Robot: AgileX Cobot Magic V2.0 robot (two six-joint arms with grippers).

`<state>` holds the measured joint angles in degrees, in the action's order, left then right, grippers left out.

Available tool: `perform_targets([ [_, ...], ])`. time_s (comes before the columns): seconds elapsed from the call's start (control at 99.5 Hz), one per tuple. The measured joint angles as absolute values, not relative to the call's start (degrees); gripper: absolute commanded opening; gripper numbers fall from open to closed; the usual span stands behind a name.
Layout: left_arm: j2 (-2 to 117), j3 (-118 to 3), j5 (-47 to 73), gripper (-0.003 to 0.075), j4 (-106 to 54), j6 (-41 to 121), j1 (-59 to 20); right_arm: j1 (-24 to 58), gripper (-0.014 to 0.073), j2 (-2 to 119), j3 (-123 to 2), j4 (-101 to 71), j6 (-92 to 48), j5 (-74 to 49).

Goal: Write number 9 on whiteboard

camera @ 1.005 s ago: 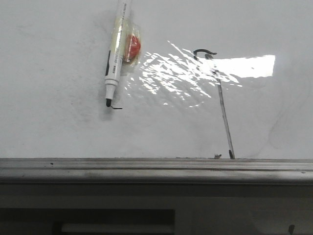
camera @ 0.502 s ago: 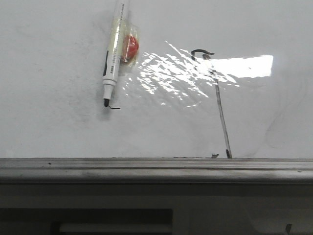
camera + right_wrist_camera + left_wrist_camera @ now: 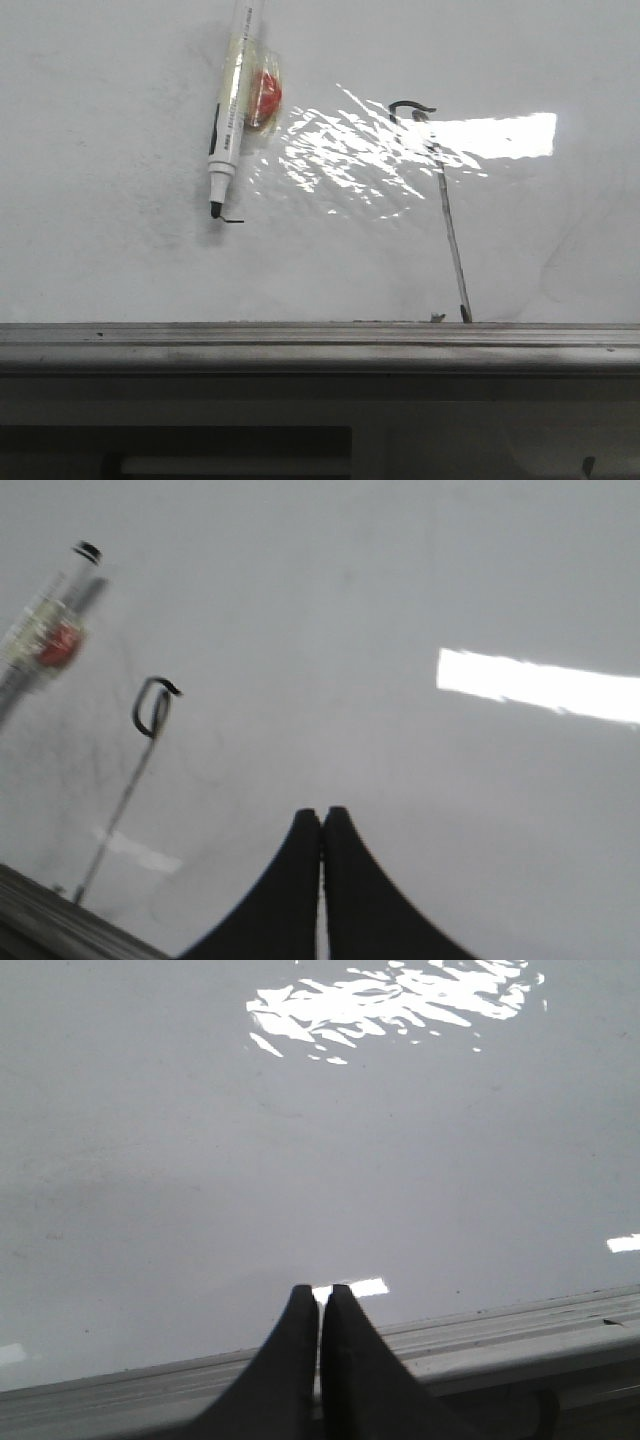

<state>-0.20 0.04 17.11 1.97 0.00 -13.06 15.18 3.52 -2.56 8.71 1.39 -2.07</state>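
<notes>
The whiteboard (image 3: 120, 260) fills the front view, with a glare patch (image 3: 350, 150). The number 9 (image 3: 447, 215) is a thin black stroke with a hooked loop on top and a long slanted tail down to the ledge; it also shows in the right wrist view (image 3: 148, 708). A white marker (image 3: 230, 110) with a black tip, taped to a red piece (image 3: 265, 95), lies against the board, its tip at a tiny black dash (image 3: 233, 221). My left gripper (image 3: 320, 1292) is shut and empty above the ledge. My right gripper (image 3: 322, 814) is shut and empty, to the right of the 9.
A grey metal ledge (image 3: 320, 345) runs along the board's lower edge, also in the left wrist view (image 3: 520, 1330). Below it is a dark recess (image 3: 200, 450). The marker shows far left in the right wrist view (image 3: 48, 640).
The marker and the 9 sit a few pixels further left and higher in the front view. No new stroke has appeared.
</notes>
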Motion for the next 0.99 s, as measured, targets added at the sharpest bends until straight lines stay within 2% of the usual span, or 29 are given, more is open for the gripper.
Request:
perform_targets([
  [0.07,-0.20,0.04,17.11,-0.0020,1.97,0.00,-13.06,11.90,-0.0061,3.52,0.69,8.20,1.39,-0.97],
  [0.191,-0.20,0.04,17.11,-0.0020,1.97,0.00,-13.06,8.75,-0.0061,3.16,0.70,7.99,1.29,-6.15],
  [0.442,-0.20,0.04,17.25,-0.0020,1.97,0.00,-13.06,8.00,-0.0061,-0.44,0.70,7.61,1.29,-18.09],
  [0.995,-0.20,0.04,17.34,-0.0020,1.97,0.00,-13.00,8.00,-0.0061,-0.67,0.70,7.61,1.29,-18.43],
])
